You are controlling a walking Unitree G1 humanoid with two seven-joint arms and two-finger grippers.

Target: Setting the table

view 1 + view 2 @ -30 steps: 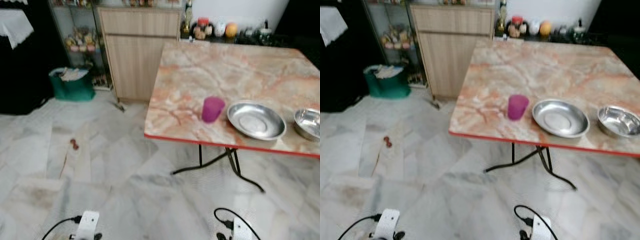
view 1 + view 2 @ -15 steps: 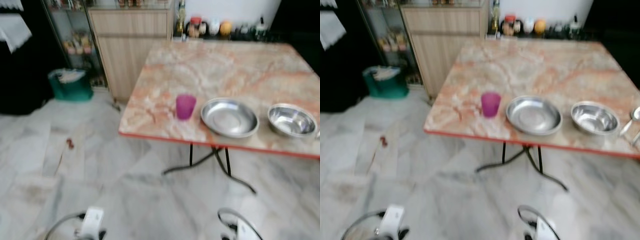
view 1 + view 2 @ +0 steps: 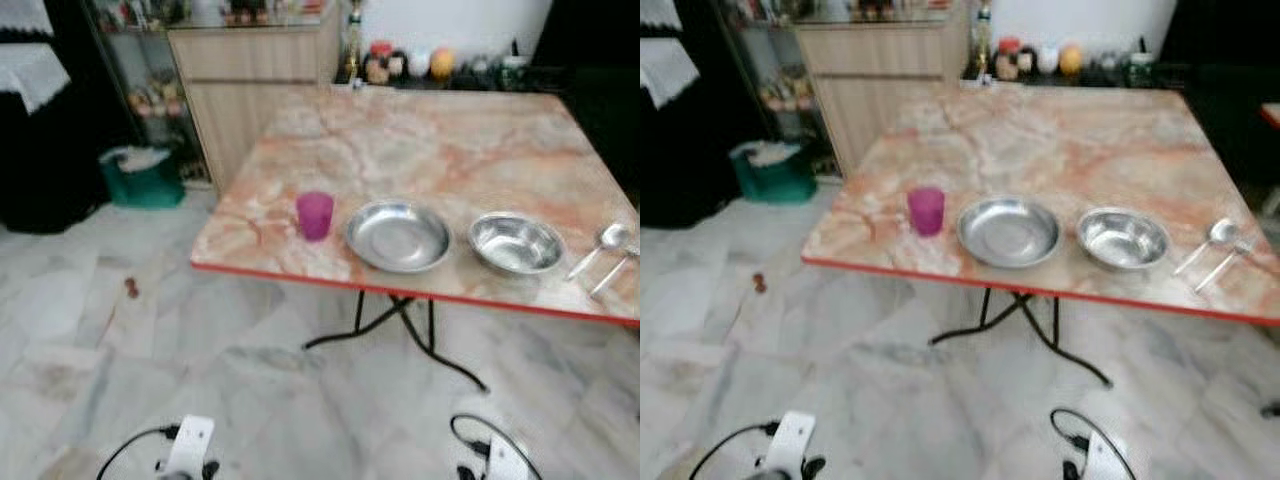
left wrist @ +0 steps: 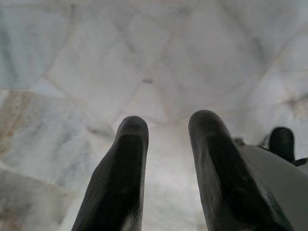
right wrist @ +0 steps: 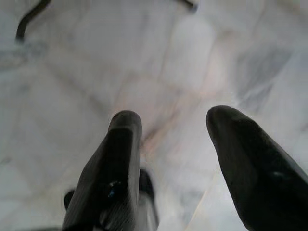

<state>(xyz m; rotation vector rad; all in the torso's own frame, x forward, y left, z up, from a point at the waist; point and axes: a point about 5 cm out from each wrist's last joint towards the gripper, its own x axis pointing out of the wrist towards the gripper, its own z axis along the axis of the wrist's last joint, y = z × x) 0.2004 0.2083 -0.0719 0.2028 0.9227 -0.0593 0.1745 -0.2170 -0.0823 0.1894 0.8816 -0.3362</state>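
Both grippers, left [image 4: 166, 139] and right [image 5: 180, 139], hang parted and empty over your marble floor [image 4: 72, 72]. Ahead of them, well apart, note the table [image 3: 430, 140]: purple cup [image 3: 314, 215], steel plate [image 3: 397, 236], steel bowl [image 3: 516, 243], then two spoons [image 3: 600, 255] toward the right gripper's side.

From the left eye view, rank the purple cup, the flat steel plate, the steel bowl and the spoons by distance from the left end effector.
The left end effector hangs low at the robot's left side, above the floor.
1. Purple cup, at the table's left front.
2. Flat steel plate, next to the right.
3. Steel bowl, further right.
4. Spoons, near the right edge.
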